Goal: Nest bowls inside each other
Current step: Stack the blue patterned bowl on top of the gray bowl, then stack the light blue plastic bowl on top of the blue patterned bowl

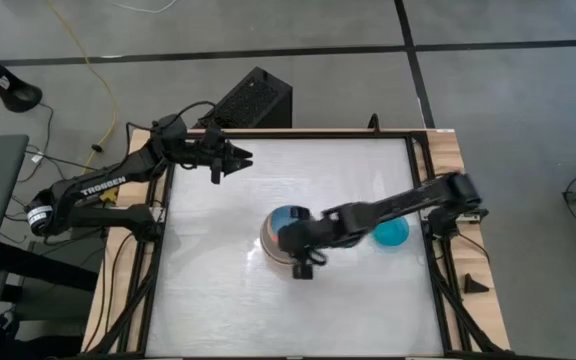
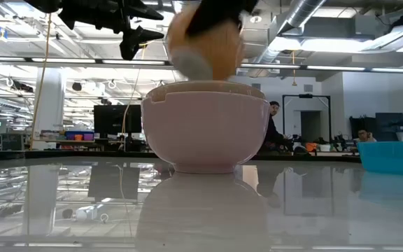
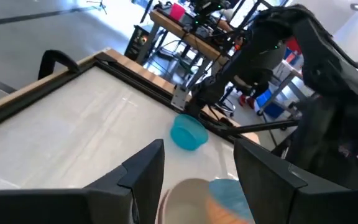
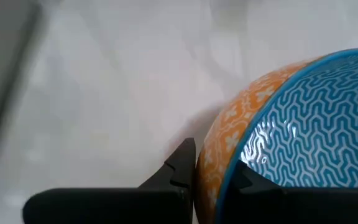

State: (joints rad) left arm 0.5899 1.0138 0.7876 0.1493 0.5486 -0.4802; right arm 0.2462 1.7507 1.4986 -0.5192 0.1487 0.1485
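Note:
A salmon-pink bowl (image 2: 208,133) stands on its foot at the table's middle, with a beige bowl (image 2: 208,86) nested in it, rim showing above. My right gripper (image 4: 213,174) is shut on a small bowl (image 4: 303,124), blue zigzag inside and orange outside, held over that stack (image 1: 268,240). A teal bowl (image 1: 390,232) sits on the table to the right of the stack. My left gripper (image 1: 236,163) hangs open at the far left, holding nothing. My right gripper pinches the small bowl's rim (image 4: 225,163), one finger on the orange outer wall (image 4: 204,168) and one inside on the blue pattern. The fingers slant down from the table's right side. The bowl (image 2: 205,42) hangs tilted over the stack, lifted off the table.
A black frame (image 1: 418,180) runs along the table's edges. A black box (image 1: 253,100) stands beyond the far edge. Bare white tabletop (image 1: 268,310) lies near the front. People and benches show in the room behind (image 2: 275,126).

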